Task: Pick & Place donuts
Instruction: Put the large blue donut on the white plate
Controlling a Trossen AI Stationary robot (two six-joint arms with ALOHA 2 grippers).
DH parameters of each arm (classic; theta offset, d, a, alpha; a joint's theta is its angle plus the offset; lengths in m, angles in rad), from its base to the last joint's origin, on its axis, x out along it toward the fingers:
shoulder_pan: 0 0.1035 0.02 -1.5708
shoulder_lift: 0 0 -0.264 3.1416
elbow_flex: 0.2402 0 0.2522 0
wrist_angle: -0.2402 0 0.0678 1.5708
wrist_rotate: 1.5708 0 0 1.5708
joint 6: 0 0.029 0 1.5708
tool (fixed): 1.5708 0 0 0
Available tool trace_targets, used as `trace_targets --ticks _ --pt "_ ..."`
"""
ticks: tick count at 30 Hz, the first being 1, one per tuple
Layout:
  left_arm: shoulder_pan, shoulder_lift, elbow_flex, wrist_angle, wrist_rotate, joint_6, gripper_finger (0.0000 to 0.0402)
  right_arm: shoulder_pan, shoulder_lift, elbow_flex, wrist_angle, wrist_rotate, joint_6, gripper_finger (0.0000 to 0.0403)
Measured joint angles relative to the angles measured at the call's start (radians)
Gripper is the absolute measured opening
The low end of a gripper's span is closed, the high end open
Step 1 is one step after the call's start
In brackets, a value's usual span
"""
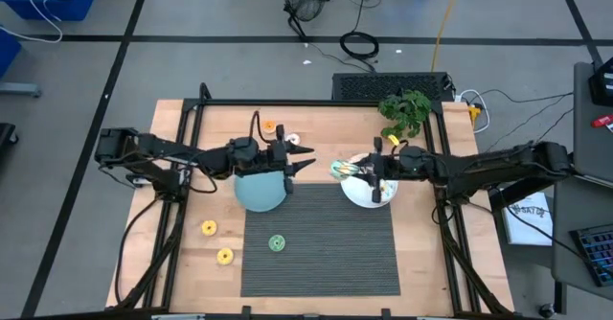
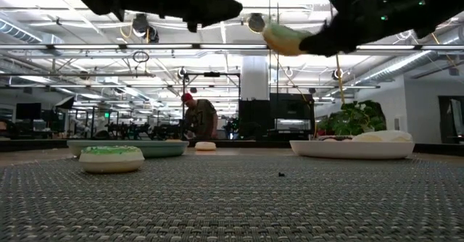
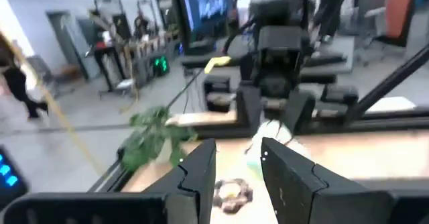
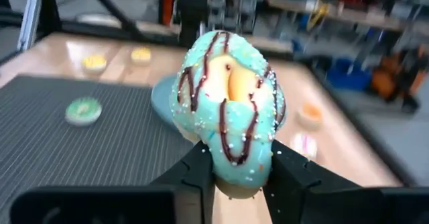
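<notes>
A mint donut with brown drizzle (image 4: 228, 96) is in my right gripper (image 4: 238, 174), which is shut on it above the white plate (image 1: 356, 197). More donuts lie on that plate (image 2: 380, 135). My left gripper (image 3: 238, 163) is open with nothing between its fingers and hovers over the far right part of the teal plate (image 1: 257, 195). A green donut (image 1: 277, 243) lies flat on the dark mat. Two yellow donuts (image 1: 209, 228) (image 1: 225, 256) lie on the wood at the near left. An orange donut (image 1: 269, 125) and a white one (image 1: 292, 139) lie behind the teal plate. My right gripper pinches the mint donut's lower rim (image 4: 234, 160) between its two fingers. The fingers come nearly level from the table's right side. The donut stands on edge above the fingers, its hole toward the wrist camera. It hangs clear of the white plate (image 2: 283, 39).
A dark ribbed mat (image 1: 321, 253) covers the table's near middle. A green plant (image 1: 407, 109) stands at the far right corner. Black frame rails (image 1: 182, 195) run along both table sides. A person (image 2: 199, 119) sits far back in the room.
</notes>
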Motion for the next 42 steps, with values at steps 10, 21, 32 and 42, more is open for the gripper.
trace_targets --ticks 10,21,32,42 --pt "0.001 -0.004 0.0 -0.088 -0.033 0.007 0.0125 0.0 -0.117 -0.05 -0.301 0.08 0.168 0.0075" --pt "0.001 -0.004 0.0 -0.086 -0.034 0.004 0.0124 0.0 -0.116 -0.212 -0.122 0.084 0.178 0.0075" --pt "0.001 -0.004 0.0 -0.104 -0.034 0.004 0.0124 0.0 -0.116 -0.305 -0.002 0.085 0.175 0.0075" --pt "0.001 -0.004 0.0 -0.107 -0.035 0.004 0.0124 0.0 -0.113 -0.305 -0.003 0.084 0.172 0.0075"
